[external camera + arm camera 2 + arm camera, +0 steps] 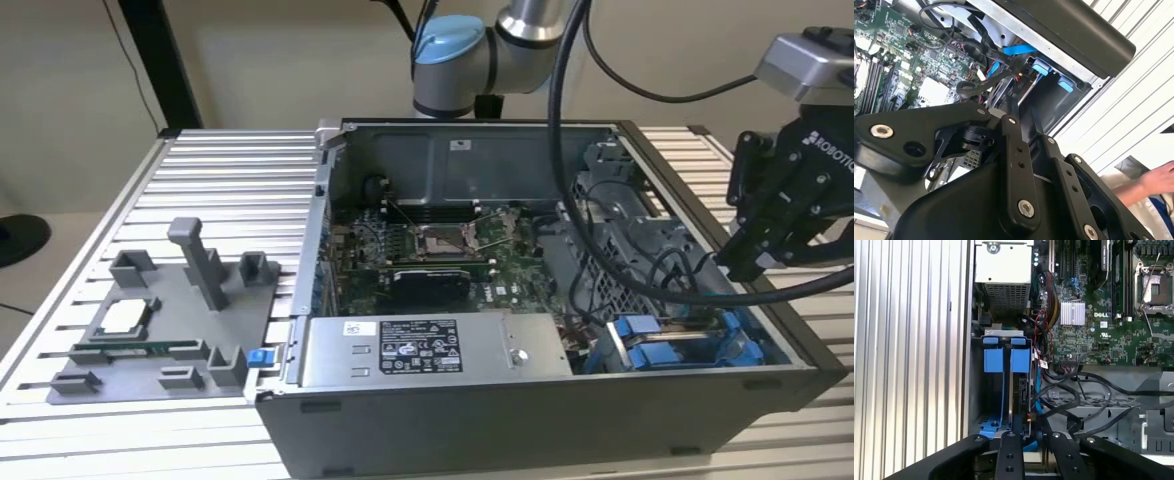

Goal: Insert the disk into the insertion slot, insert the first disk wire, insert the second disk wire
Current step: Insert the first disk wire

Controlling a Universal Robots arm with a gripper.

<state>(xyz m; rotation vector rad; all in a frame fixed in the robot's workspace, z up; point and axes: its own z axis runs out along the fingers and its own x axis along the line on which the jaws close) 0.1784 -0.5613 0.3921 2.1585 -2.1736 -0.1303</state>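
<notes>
- The end effector [747, 258] hung at about 3 o'clock in the exterior view, over the rim of the open computer case [534, 420], just above the drive bay. Honestly couldn't tell if it was spread or pinching anything.
- The disk [661, 352] sat on edge in the bay slot in its blue carrier, around 4 o'clock in the exterior view.
- In the first wrist view, the carrier tabs [1006, 360] poked up out of the slot.
- Black cables [641, 260] and a blue cable [1019, 49] looped right beside the bay. No idea if they were plugged in.
- The power-supply box [407, 350] lay at 6 o'clock inside the case, with the motherboard [427, 250] behind it.
- A grey parts tray [147, 330] sat on the tabletop [227, 170] at 9 o'clock.
- A person's hand [1154, 182] showed in the second wrist view, off past the case.
</notes>
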